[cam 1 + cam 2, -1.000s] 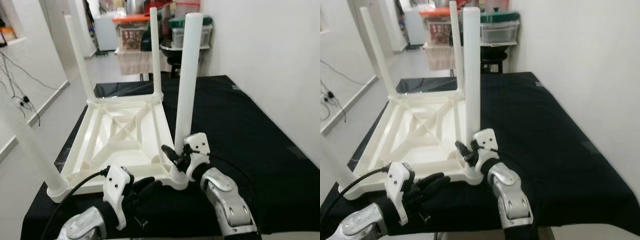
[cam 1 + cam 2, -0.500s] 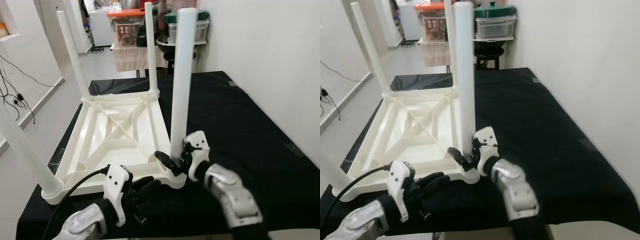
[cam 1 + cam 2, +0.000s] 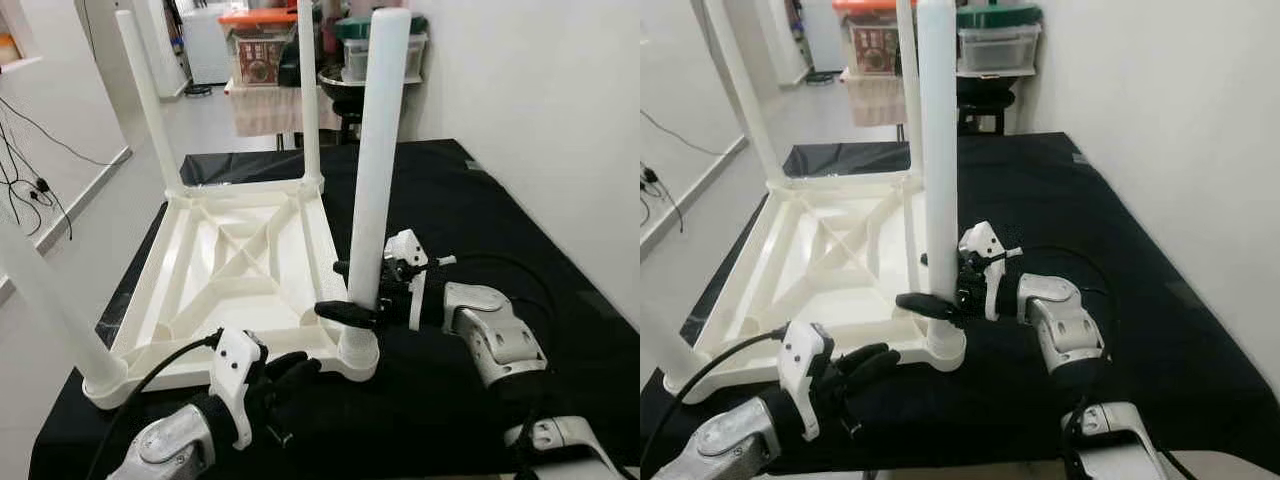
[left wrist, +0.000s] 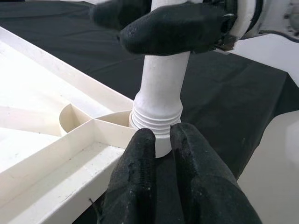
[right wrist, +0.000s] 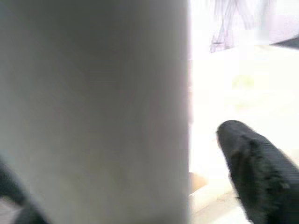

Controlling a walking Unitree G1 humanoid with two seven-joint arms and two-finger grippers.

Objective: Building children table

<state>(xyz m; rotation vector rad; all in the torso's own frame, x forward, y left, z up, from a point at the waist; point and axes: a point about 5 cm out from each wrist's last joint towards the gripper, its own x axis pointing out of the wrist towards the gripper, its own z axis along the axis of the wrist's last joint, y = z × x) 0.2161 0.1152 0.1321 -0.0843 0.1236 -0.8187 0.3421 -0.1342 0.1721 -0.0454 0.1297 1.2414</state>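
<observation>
**Right arm swings out to grip the near leg from the side**

Since a second ago the right arm has moved from below the table leg [image 3: 378, 180] to its right side. From the head: the upturned white table [image 3: 235, 270] lies on a black cloth [image 3: 480, 230]; the right gripper [image 3: 352, 290] is open around the leg; bins [image 3: 262, 50] stand behind. Left wrist: the left gripper [image 4: 161, 140], fingers together, is just short of the leg's socket [image 4: 156, 122]. Right wrist: the leg, blurred, beside one finger [image 5: 257, 170].

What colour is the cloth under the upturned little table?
Black. The cloth under the white table shows best in the left eye view.
</observation>
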